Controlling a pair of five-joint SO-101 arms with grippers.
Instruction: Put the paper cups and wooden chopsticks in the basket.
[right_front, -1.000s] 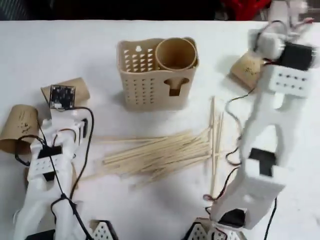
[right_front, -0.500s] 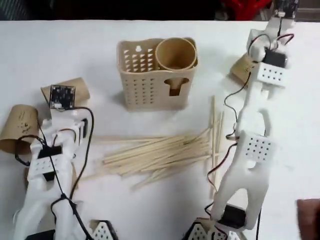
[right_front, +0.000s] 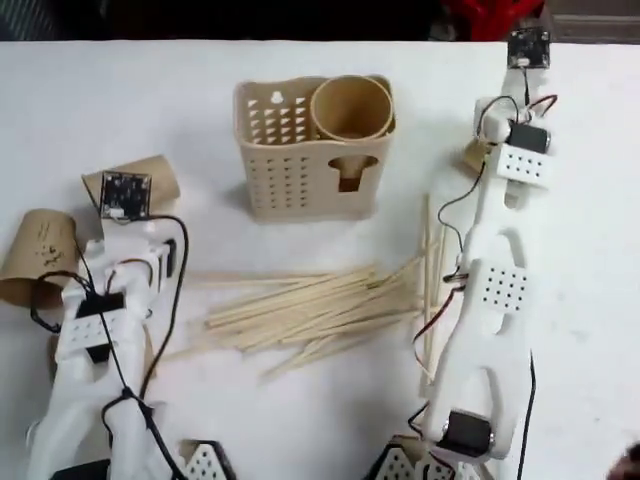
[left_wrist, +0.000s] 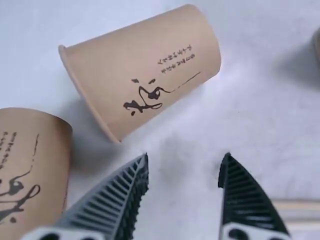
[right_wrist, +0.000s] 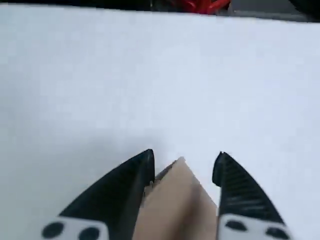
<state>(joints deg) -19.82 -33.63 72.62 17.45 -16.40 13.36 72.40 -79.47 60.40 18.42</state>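
White table (right_front: 200, 90). Chopsticks (right_front: 310, 310) lie in a loose pile at centre, between the arms. Left gripper (left_wrist: 185, 156) is spread wide and empty, near a lying cup (left_wrist: 142, 70), with a second cup (left_wrist: 30, 165) beside it. Basket (right_front: 290, 170) stands behind the pile, inner cup (right_front: 350, 107) upright in it. Right gripper (right_wrist: 185, 152) is at far right, jaws spread around far cup (right_wrist: 175, 205).

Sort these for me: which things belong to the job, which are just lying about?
Job: basket; paper cup in it; lying cup ahead of the left tool; second cup beside it; cup within the right tool's open jaws; wooden chopsticks.
Lying about: red thing past the table's far edge; arm cables.
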